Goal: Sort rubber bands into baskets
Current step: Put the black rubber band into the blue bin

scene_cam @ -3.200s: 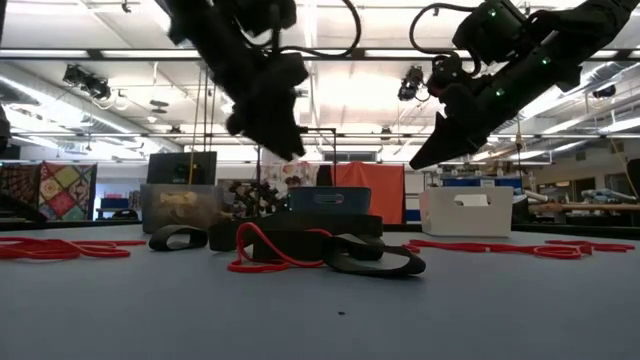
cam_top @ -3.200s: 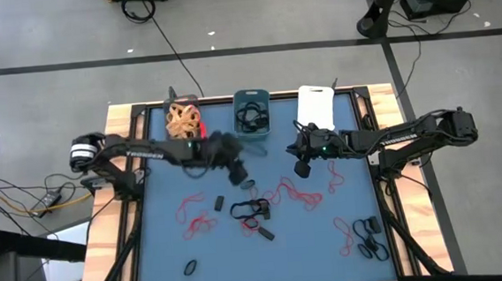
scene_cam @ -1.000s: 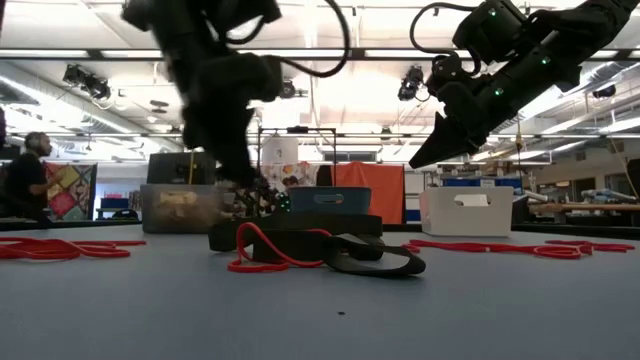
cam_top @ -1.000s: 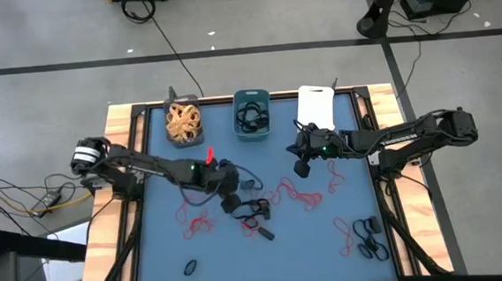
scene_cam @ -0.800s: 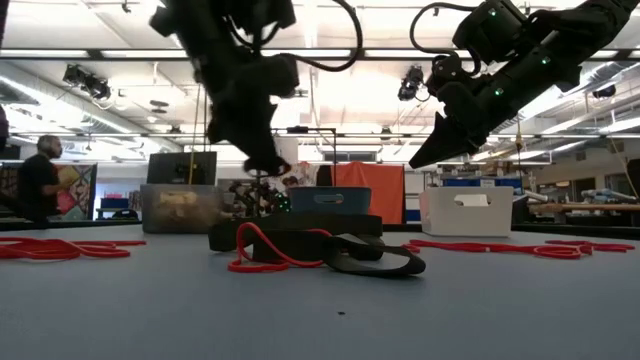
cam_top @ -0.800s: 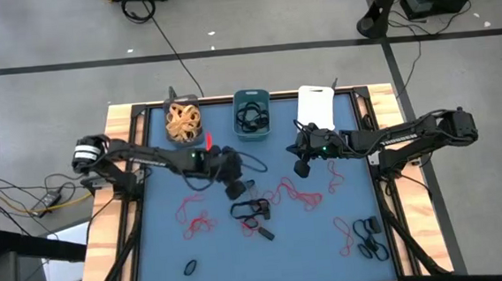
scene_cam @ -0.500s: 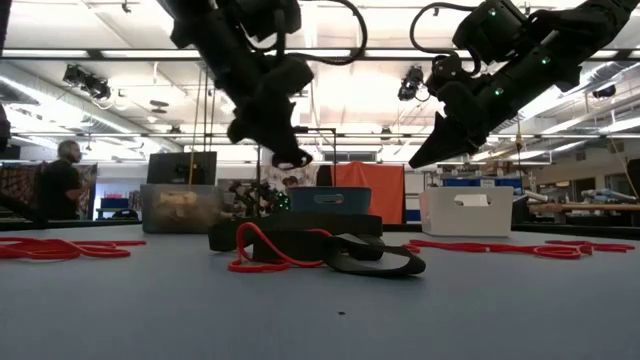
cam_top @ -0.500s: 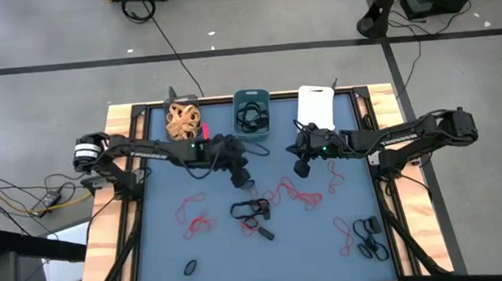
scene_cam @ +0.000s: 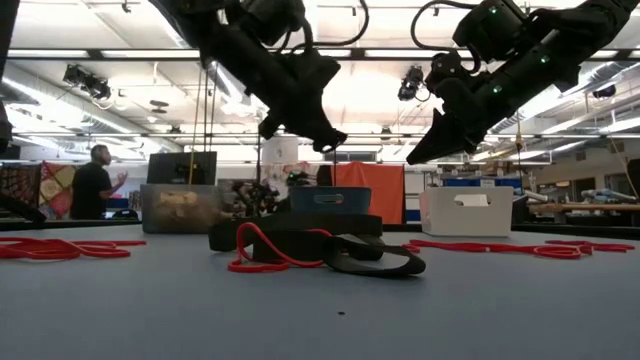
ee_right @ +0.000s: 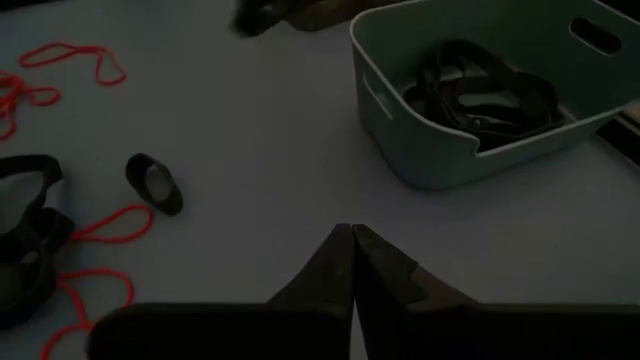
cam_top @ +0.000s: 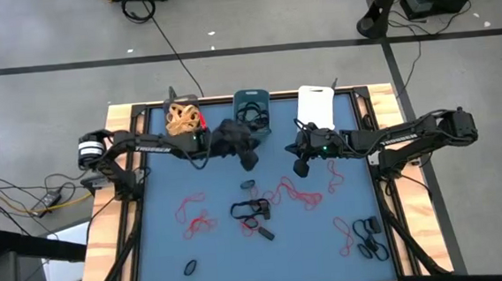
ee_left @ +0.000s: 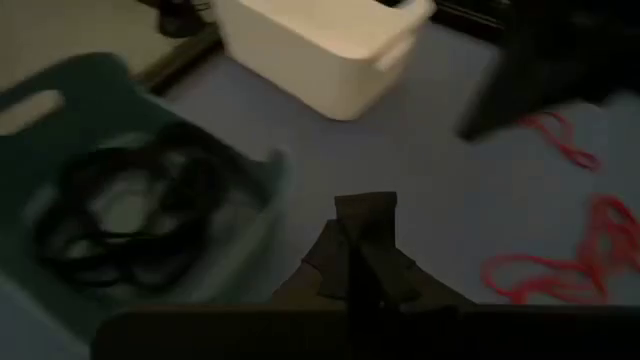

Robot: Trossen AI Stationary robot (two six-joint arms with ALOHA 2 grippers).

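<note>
My left gripper (cam_top: 251, 162) hangs above the table just in front of the teal basket (cam_top: 251, 98), shut on a small black rubber band (ee_left: 365, 212). The teal basket holds black bands (ee_left: 130, 220). The dark grey basket (cam_top: 182, 105) to its left holds tan bands, and the white basket (cam_top: 315, 105) stands to its right. Red bands (cam_top: 294, 191) and black bands (cam_top: 251, 211) lie loose on the blue table. My right gripper (cam_top: 301, 168) hovers shut, with nothing in it, in front of the white basket. My left gripper pinches the black band between its two fingertips (ee_left: 345, 262); a short flat piece of the band (ee_left: 365, 205) sticks out past them. The fingers slant downward toward the right. The band is lifted clear of the table.
More red bands (cam_top: 194, 217) lie at the left middle, and some (cam_top: 333, 177) lie below my right gripper. Black bands (cam_top: 370, 238) lie near the front right, and one (cam_top: 189, 267) at the front left. A person (scene_cam: 97, 180) stands in the room beyond the table.
My left gripper has risen from the middle of the table and gone toward the far edge, up to the teal basket, with the black band in its tips. It has tipped from steeply downward to a shallower slant.
</note>
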